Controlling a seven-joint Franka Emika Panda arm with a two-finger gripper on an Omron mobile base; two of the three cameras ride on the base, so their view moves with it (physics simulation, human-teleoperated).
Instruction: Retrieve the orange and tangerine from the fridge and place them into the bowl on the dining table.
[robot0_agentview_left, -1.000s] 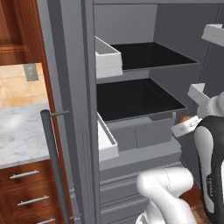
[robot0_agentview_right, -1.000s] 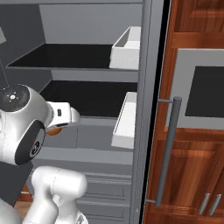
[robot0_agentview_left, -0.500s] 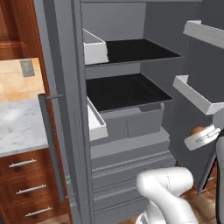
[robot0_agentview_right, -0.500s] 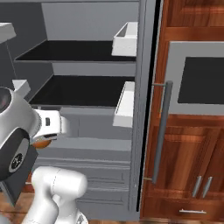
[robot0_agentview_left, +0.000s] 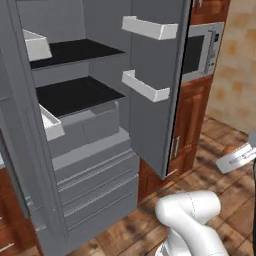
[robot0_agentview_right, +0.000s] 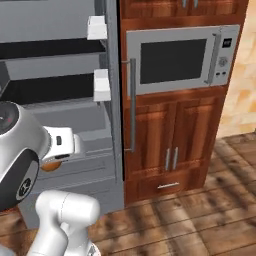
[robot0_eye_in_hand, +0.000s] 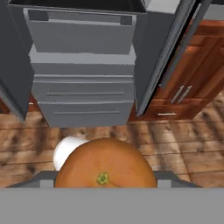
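Item: jaws (robot0_eye_in_hand: 105, 186), clenched on one orange citrus fruit (robot0_eye_in_hand: 105, 164), either the orange or the tangerine; which one cannot be told. The fruit sits between the jaws, its stem end facing the hand camera, and shows as an orange sliver under the white hand in the right base view (robot0_agentview_right: 50, 165).

Item: fridge (robot0_agentview_left: 75, 130), ahead of the jaws, doors open, black shelves bare, grey drawers (robot0_eye_in_hand: 83, 94) shut below. White door bins (robot0_agentview_left: 145, 87) empty as far as can be seen.

Item: microwave (robot0_agentview_right: 180, 60) in the wood cabinet (robot0_agentview_right: 170, 135), to the side of the jaws.

Step in hand: carrying one fruit away from the fridge.

Next move calls for: driving to the dining table, finding the bowl, lowering the fruit into it, releasing.
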